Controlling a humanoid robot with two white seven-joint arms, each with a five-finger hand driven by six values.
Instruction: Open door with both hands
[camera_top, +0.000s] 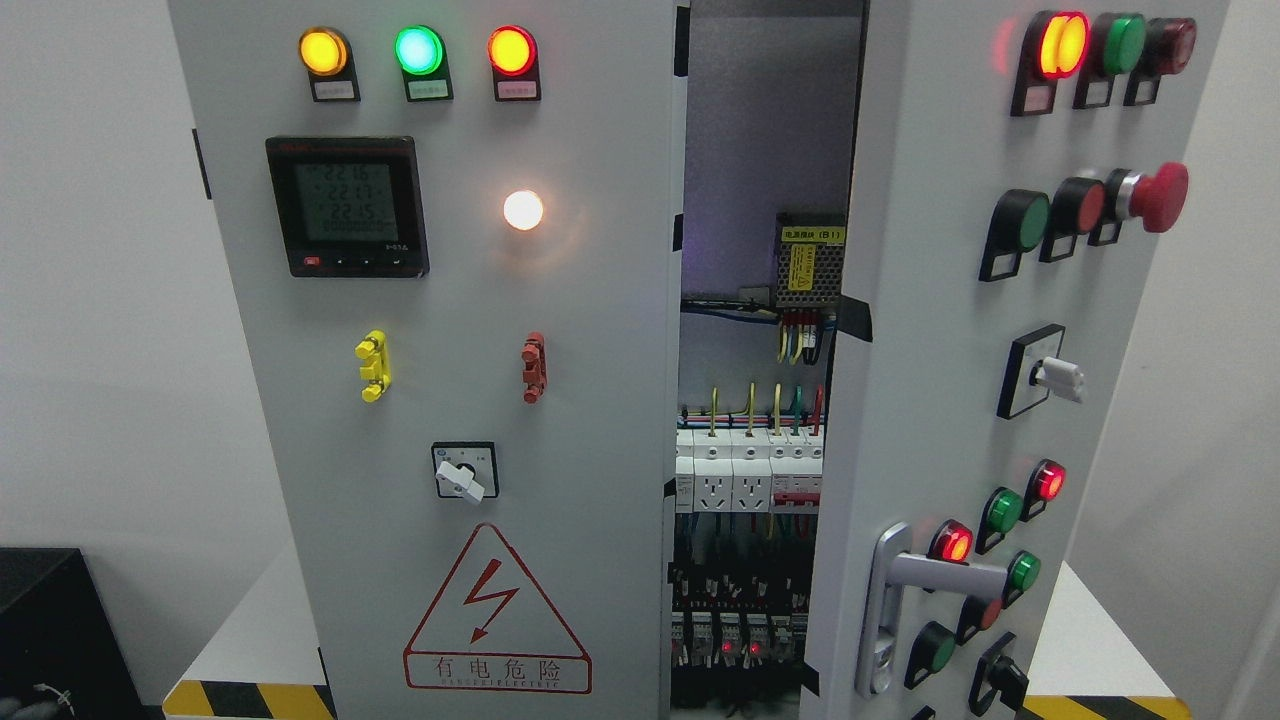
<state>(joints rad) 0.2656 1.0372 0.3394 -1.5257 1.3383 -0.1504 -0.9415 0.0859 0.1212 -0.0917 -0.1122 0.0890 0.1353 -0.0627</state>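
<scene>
Neither robot hand shows anywhere from where I stand, so I cannot tell whether the fingers are spread, curled or gripping anything.

The right door (940, 400) of the grey cabinet stands swung partly outward, its face angled toward the right, and its silver handle (895, 600) sits low on the panel near the free edge. Beside the handle are small green and red lit buttons (1005, 510), and higher up a red mushroom button (1155, 197) juts out.

The left door (450, 380) is shut flat. It carries three lamps (418, 52) in yellow, green and red along the top, a black meter (347, 205) with a lit screen below them, a glowing white lamp (523, 210), a yellow clip (373, 366) and a red clip (534, 367), a rotary switch (464, 471) and a red warning triangle (497, 615).

Between the doors, the gap shows white breakers (745, 470) with coloured wires (765, 400) running up from them.

The cabinet rests on a white table (250, 640) with a yellow-and-black striped edge.
</scene>
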